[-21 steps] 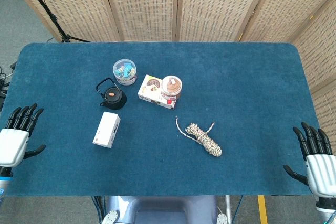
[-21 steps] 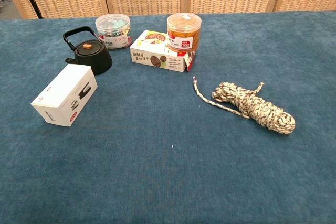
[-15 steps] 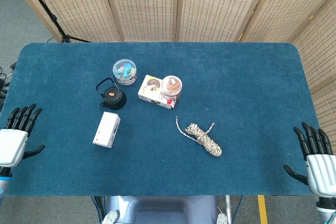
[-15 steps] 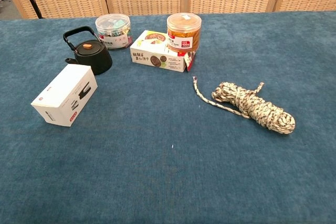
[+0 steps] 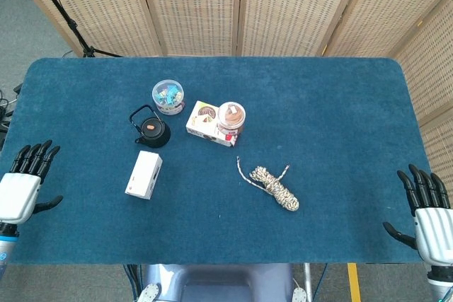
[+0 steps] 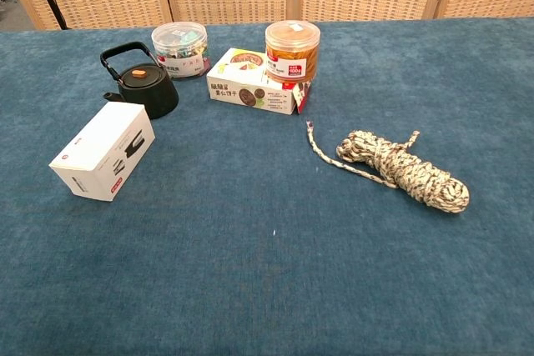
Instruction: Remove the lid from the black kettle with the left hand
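Observation:
The black kettle [image 5: 151, 131] [image 6: 147, 89] stands on the blue table, left of centre, its hoop handle raised. Its lid [image 5: 151, 128] [image 6: 138, 76], black with an orange knob, sits in place on top. At the table's near left edge my left hand [image 5: 21, 185] hovers, fingers spread and nothing in it, far from the kettle. My right hand [image 5: 427, 211] hangs at the near right edge, fingers likewise apart and empty. Neither hand shows in the chest view.
A white box [image 5: 144, 174] [image 6: 103, 150] lies just in front of the kettle. Behind it stands a clear tub [image 5: 168, 96] [image 6: 179, 48]. A snack carton [image 5: 205, 122] [image 6: 253, 81] and an orange jar [image 5: 231, 119] [image 6: 292, 50] sit to its right. A coiled rope [image 5: 273, 187] [image 6: 402, 168] lies mid-table.
Both hands have stayed where they were. The objects have not moved.

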Motion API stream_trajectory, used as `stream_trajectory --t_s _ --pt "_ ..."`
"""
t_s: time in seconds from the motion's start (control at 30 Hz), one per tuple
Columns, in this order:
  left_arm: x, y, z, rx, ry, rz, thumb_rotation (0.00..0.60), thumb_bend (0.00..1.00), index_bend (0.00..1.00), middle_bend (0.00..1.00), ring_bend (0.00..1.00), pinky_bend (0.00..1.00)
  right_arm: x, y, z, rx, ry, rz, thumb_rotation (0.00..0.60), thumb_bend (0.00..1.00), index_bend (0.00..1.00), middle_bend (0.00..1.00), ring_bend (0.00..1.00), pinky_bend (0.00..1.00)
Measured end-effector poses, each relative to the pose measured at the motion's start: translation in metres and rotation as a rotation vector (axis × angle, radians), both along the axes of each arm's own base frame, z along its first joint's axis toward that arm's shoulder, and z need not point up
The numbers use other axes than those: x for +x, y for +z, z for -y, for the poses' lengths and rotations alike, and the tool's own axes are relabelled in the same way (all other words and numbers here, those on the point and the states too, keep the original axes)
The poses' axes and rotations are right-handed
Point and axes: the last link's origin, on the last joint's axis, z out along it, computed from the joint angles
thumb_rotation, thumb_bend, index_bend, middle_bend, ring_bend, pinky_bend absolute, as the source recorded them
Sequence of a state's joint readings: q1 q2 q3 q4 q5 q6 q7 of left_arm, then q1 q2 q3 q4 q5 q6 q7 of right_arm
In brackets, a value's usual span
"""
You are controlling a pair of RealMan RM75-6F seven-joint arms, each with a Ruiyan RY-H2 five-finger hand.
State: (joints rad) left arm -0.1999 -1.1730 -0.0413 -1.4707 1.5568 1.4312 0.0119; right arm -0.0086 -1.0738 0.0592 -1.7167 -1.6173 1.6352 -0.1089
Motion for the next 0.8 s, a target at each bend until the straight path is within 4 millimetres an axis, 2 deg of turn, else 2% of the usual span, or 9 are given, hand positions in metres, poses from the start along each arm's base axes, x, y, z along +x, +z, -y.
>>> stream_trajectory --t_s 0.2,0.33,0.53,0.7,0.8 --pt "0.016 -0.005 -0.029 -0.055 -0.016 0.053 0.6 0.0 0.0 0.0 0.0 0.0 -0.001 0.001 0.003 -0.003 -0.009 0.006 0.6 0.0 0.0 0.0 0.0 0.0" --pt "0.037 -0.006 -0.062 -0.099 -0.034 0.118 0.6 0.0 0.01 0.0 0.0 0.0 -0.003 0.002 0.005 -0.009 -0.024 0.006 0.6 0.0 0.0 0.0 0.0 0.0" --pt "0.078 -0.01 -0.119 -0.125 -0.049 0.19 0.6 0.01 0.17 0.0 0.0 0.0 -0.007 0.005 0.009 -0.029 -0.053 0.006 0.6 0.0 0.0 0.0 0.0 0.0" --pt "0.1 -0.02 -0.145 -0.133 -0.048 0.181 0.6 0.05 0.25 0.0 0.0 0.0 -0.009 0.005 0.011 -0.031 -0.068 0.007 0.6 0.0 0.0 0.0 0.0 0.0" --pt "0.113 -0.029 -0.161 -0.145 -0.028 0.179 0.6 0.05 0.26 0.0 0.0 0.0 -0.011 0.006 0.013 -0.033 -0.084 0.007 0.6 0.0 0.0 0.0 0.0 0.0"
